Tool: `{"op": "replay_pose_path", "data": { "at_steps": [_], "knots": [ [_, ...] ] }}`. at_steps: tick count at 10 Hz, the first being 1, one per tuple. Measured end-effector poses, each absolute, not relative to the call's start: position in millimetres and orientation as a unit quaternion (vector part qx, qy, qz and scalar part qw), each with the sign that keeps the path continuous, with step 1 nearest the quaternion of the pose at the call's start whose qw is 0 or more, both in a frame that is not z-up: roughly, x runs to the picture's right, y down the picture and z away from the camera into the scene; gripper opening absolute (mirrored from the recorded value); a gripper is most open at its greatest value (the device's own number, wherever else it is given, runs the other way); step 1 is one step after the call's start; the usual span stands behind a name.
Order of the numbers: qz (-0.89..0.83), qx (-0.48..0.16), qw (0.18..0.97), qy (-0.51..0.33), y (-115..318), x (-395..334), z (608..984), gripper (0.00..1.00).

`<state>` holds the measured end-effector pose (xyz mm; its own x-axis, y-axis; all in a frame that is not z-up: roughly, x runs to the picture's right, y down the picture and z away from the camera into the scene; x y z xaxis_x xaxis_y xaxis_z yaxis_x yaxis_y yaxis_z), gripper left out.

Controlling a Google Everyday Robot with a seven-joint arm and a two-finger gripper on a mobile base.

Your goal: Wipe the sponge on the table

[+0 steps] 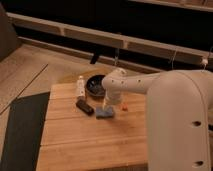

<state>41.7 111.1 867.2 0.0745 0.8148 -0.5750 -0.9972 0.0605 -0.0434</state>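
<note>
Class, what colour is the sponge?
The sponge is blue-grey, shown best in the camera view; the hand is right over it.

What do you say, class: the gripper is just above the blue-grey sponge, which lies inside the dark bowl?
Wrong place. The sponge lies on the table, beside the black bar, not inside the dark bowl; the gripper is just above it. The camera view shows this.

Arm point(150, 86) extends leftward in view from the bulky white shoulder section, wrist point(114, 80) bent downward; gripper point(105, 104) hangs vertical directly beneath it, jaws spread apart
</note>
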Motion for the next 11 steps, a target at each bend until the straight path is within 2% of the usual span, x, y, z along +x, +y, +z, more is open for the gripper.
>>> {"op": "replay_pose_path", "data": {
  "at_steps": [4, 11],
  "knots": [
    [0.647, -0.206, 0.705, 0.205, 113.0, 42.0, 866.0, 0.65],
    [0.647, -0.211, 0.705, 0.199, 120.5, 34.4, 885.6, 0.65]
  ]
}}
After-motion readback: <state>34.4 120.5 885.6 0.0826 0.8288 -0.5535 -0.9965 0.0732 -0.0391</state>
